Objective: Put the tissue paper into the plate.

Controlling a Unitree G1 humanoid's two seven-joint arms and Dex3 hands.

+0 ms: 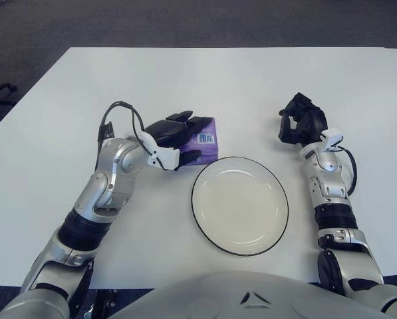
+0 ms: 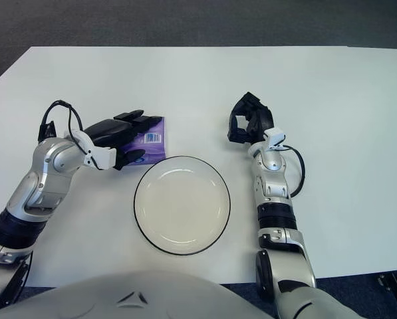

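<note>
Left of the round white black-rimmed plate [image 1: 239, 205], the left hand [image 1: 176, 135] lies over the purple tissue packet [image 1: 205, 141], fingers closing around it; lifting and placing remain. Right of the plate, the right hand [image 1: 300, 121] hangs curled, empty.

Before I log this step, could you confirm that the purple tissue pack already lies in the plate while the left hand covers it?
Not quite: the tissue pack lies on the table just beyond the plate's upper-left rim, and the plate holds nothing, as the left eye view shows. The left hand does cover it.
</note>
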